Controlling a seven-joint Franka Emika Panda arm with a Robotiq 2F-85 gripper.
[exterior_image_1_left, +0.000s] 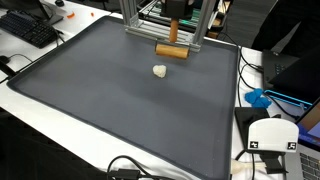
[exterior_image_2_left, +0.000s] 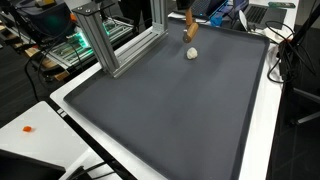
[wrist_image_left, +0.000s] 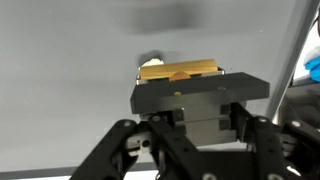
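My gripper (exterior_image_1_left: 172, 36) hangs over the far part of the dark grey mat (exterior_image_1_left: 110, 100), shut on the handle of a wooden cylinder (exterior_image_1_left: 172, 50) that lies crosswise under it. In the wrist view the cylinder (wrist_image_left: 180, 72) shows just past the gripper (wrist_image_left: 185, 88), whose black body hides the fingertips. A small white lump (exterior_image_1_left: 160, 71) lies on the mat a little in front of the cylinder, apart from it. The same lump (wrist_image_left: 150, 58) peeks out behind the cylinder's left end in the wrist view. In the other exterior view the gripper (exterior_image_2_left: 190, 16) and cylinder (exterior_image_2_left: 190, 31) stand above the lump (exterior_image_2_left: 192, 53).
An aluminium frame (exterior_image_1_left: 160, 20) stands at the mat's far edge, close behind the gripper. A keyboard (exterior_image_1_left: 30, 28), a blue object (exterior_image_1_left: 258, 98), a white device (exterior_image_1_left: 272, 135) and cables (exterior_image_1_left: 130, 168) lie on the white table round the mat.
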